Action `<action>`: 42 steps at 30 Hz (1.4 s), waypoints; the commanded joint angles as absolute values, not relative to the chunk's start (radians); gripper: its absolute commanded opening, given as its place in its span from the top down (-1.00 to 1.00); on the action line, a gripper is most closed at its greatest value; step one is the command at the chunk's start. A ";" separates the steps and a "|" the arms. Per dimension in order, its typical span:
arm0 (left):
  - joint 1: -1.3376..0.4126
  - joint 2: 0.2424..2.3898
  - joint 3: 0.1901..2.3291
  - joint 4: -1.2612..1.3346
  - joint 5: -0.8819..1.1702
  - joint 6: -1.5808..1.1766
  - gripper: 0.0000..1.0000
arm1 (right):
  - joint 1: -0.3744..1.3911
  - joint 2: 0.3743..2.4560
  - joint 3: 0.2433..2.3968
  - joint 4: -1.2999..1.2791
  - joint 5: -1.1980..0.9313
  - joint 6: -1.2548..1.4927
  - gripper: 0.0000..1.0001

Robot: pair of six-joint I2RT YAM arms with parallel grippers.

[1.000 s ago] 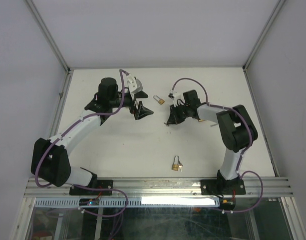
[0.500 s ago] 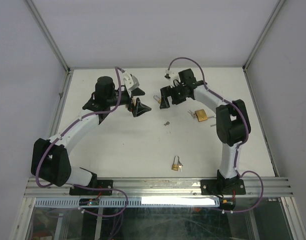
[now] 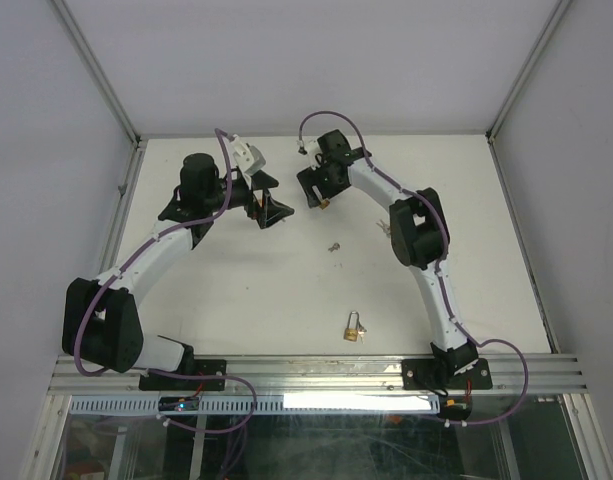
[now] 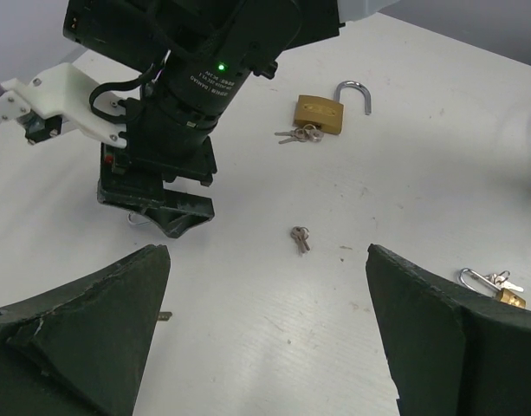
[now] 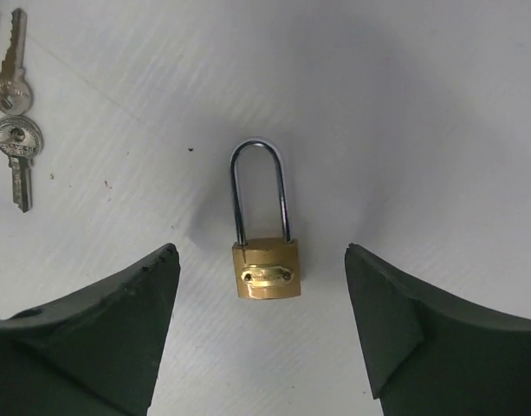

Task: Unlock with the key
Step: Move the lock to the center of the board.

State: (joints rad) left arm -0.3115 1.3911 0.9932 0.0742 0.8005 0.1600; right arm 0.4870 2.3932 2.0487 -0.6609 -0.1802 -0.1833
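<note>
Brass padlock (image 5: 265,270), shackle shut, lies flat on the white tabletop (image 5: 404,104), between the spread fingers (image 5: 100,329) of the right gripper (image 5: 259,251). Neither finger touches it; nothing is held. Keys (image 5: 12,104) lie loose up and left of this padlock in the right wrist view. Left gripper (image 3: 266,208) hovers just left of the padlock in the top view, jaws wide apart, empty. Larger padlock (image 4: 320,113), shackle open, lies off to its right. Second small padlock (image 3: 354,328) lies well apart from it, toward the arm bases.
</note>
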 commanded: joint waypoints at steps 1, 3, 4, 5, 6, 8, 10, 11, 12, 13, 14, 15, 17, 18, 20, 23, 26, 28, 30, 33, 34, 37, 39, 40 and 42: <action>-0.299 1.347 0.987 0.141 0.804 0.132 -0.98 | 0.513 2.424 2.091 -0.744 -0.109 -0.230 -0.41; -0.298 1.345 0.982 0.150 0.804 0.128 -0.98 | 0.525 2.415 2.067 -0.740 -0.075 -0.245 -0.11; -0.299 1.345 0.980 0.153 0.804 0.129 -0.98 | 0.530 2.406 2.053 -0.733 -0.059 -0.249 -0.08; -0.296 1.345 0.980 0.155 0.803 0.128 -0.98 | 0.532 2.396 2.038 -0.725 -0.050 -0.252 -0.07; -0.296 1.345 0.980 0.156 0.802 0.129 -0.98 | 0.533 2.384 2.026 -0.717 -0.047 -0.253 -0.06; -0.294 1.347 0.982 0.156 0.804 0.130 -0.98 | 0.534 2.368 2.007 -0.706 -0.046 -0.255 0.03; -0.294 1.349 0.983 0.157 0.804 0.132 -0.98 | 0.536 2.363 1.996 -0.699 -0.050 -0.258 0.28; -0.292 1.350 0.985 0.158 0.805 0.132 -0.98 | 0.535 2.362 1.992 -0.696 -0.055 -0.261 0.41; -0.292 1.352 0.985 0.159 0.805 0.132 -0.98 | 0.537 2.364 1.992 -0.695 -0.058 -0.262 0.53; -0.291 1.352 0.987 0.159 0.806 0.134 -0.98 | 0.536 2.364 1.993 -0.699 -0.067 -0.262 0.68; -0.291 1.353 0.988 0.155 0.807 0.139 -0.98 | 0.535 2.360 1.994 -0.703 -0.077 -0.258 0.84; -0.289 1.353 0.987 0.149 0.810 0.150 -0.98 | 0.536 2.351 1.990 -0.703 -0.093 -0.254 0.96; -0.284 1.352 0.988 0.123 0.813 0.199 -0.98 | 0.534 2.316 1.960 -0.689 -0.138 -0.250 1.00; -0.282 1.352 0.989 0.102 0.813 0.232 -0.98 | 0.535 2.295 1.938 -0.674 -0.164 -0.255 1.00; -0.279 1.353 0.992 0.062 0.812 0.297 -0.98 | 0.530 2.256 1.900 -0.663 -0.226 -0.262 1.00; -0.272 1.360 0.998 -0.006 0.814 0.388 -0.98 | 0.518 2.191 1.853 -0.666 -0.326 -0.250 1.00; -0.270 1.371 0.993 -0.043 0.816 0.449 -0.98 | 0.511 2.129 1.769 -0.623 -0.346 -0.237 1.00; -0.270 1.376 0.990 -0.048 0.824 0.452 -0.98 | 0.511 2.109 1.719 -0.579 -0.333 -0.240 1.00; -0.270 1.381 0.992 -0.048 0.846 0.438 -0.98 | 0.515 2.118 1.714 -0.583 -0.329 -0.235 1.00; -0.270 1.384 0.996 -0.047 0.872 0.425 -0.98 | 0.524 2.136 1.716 -0.584 -0.283 -0.220 1.00; -0.270 1.384 0.997 -0.048 0.872 0.422 -0.98 | 0.530 2.141 1.716 -0.583 -0.247 -0.223 0.98; -0.270 1.379 0.998 -0.046 0.870 0.415 -0.98 | 0.558 2.169 1.727 -0.605 -0.150 -0.260 0.76; -0.270 1.376 1.000 -0.048 0.869 0.414 -0.98 | 0.571 2.198 1.744 -0.640 -0.113 -0.271 0.61; -0.271 1.374 1.000 -0.047 0.867 0.414 -0.98 | 0.574 2.208 1.752 -0.659 -0.091 -0.270 0.54; -0.270 1.370 1.001 -0.048 0.864 0.411 -0.98 | 0.578 2.214 1.760 -0.686 -0.073 -0.268 0.41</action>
State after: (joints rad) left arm -0.2794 1.3895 0.9825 -0.0692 0.8387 0.3893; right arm 0.5549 2.1933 1.7142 -0.6426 -0.1604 -0.2493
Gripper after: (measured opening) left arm 0.990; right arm 0.271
